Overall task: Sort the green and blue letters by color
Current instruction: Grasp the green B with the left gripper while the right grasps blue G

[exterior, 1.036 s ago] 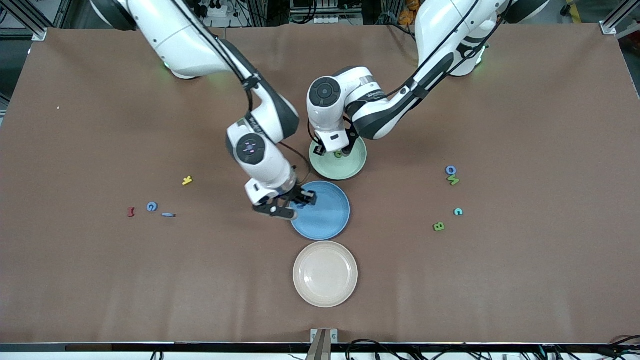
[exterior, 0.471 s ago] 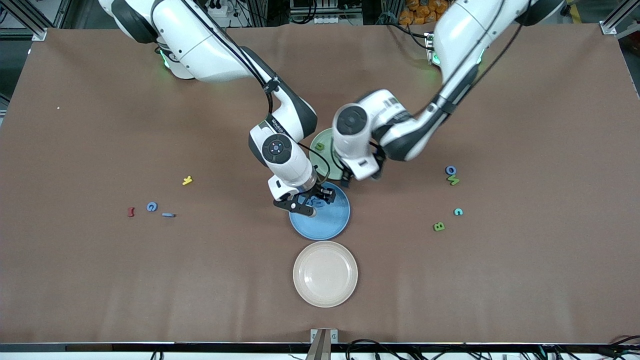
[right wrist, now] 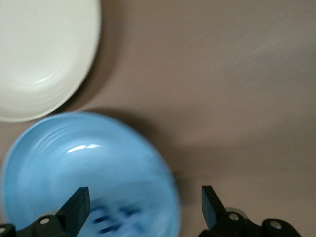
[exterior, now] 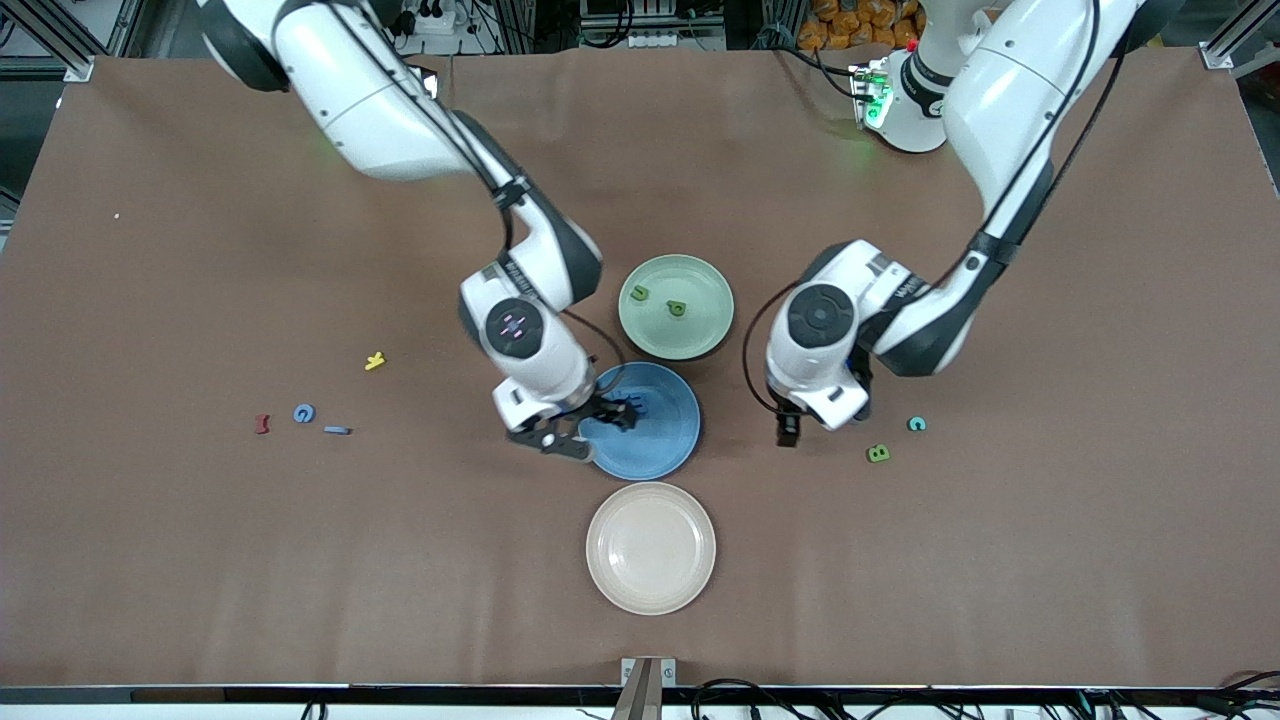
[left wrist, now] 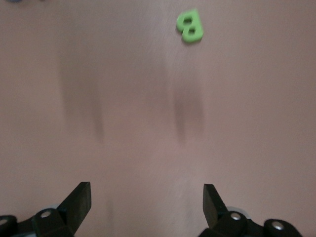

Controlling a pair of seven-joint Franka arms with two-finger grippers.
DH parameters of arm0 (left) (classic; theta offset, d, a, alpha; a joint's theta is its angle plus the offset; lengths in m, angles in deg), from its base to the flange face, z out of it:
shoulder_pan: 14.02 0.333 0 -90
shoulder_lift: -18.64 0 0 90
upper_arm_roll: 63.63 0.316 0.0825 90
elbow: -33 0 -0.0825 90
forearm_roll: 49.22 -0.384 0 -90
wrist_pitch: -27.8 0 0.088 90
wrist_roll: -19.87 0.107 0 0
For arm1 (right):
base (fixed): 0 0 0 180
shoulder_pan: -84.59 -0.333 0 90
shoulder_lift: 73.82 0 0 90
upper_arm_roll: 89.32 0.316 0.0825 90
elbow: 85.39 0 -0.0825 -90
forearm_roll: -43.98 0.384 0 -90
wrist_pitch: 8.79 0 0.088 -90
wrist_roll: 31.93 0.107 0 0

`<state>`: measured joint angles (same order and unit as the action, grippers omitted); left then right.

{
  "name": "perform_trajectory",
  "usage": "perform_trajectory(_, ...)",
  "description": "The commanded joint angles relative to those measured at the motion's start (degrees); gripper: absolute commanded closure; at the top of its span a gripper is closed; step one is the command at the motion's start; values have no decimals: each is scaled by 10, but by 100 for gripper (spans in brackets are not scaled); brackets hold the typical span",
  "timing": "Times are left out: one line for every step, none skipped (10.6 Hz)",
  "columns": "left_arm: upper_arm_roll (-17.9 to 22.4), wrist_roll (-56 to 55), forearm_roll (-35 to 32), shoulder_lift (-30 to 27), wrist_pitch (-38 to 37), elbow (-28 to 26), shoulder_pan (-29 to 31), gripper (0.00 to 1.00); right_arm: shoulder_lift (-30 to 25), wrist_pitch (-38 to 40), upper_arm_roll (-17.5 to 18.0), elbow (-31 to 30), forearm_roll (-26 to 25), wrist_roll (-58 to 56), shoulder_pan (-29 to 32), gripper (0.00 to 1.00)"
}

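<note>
My right gripper (exterior: 590, 425) is open and empty, low over the rim of the blue plate (exterior: 665, 440) at the right arm's end. A blue letter (right wrist: 116, 219) lies blurred on that plate (right wrist: 89, 158) between the open fingers. My left gripper (exterior: 790, 430) is open and empty over bare table, beside a green B (exterior: 878, 453), which also shows in the left wrist view (left wrist: 189, 27). The green plate (exterior: 700, 335) holds a green u (exterior: 640, 293) and a green P (exterior: 677, 308). A blue G (exterior: 304, 412) and a flat blue letter (exterior: 337, 430) lie toward the right arm's end.
An empty cream plate (exterior: 650, 548) sits nearer the front camera than the blue plate. A teal c (exterior: 916, 424) lies by the green B. A dark red letter (exterior: 262, 424) and a yellow letter (exterior: 375, 361) lie near the blue G.
My left arm swung away from the green plate to the table beside the green B, uncovering two green letters and hiding two letters farther back. My right gripper drew back slightly over the blue plate's edge.
</note>
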<state>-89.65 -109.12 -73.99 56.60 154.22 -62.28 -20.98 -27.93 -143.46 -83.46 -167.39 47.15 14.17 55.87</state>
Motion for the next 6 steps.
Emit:
perform_trajectory(34, -5, -3, 26, 4, 47, 10, 0, -65, 75, 7, -45, -10, -99, 86, 0)
perform_trajectory(37, -5, -3, 30, 5, 60, 19, 0, -90, 76, 7, -73, -10, -151, 112, 0)
perform_trajectory(38, -2, -5, 30, 14, 63, 36, 0, -112, 76, 6, -102, -11, -192, 138, 0)
perform_trajectory(38, 25, -5, 33, 29, 63, 53, 0, -121, 76, 7, -122, -23, -233, 170, 0)
perform_trajectory(38, 53, -5, 39, 37, 63, 65, 0, -134, 75, 7, -146, -47, -263, 193, 0)
perform_trajectory(38, 69, -5, 43, 41, 63, 74, 0, -140, 72, 7, -164, -70, -286, 215, 0)
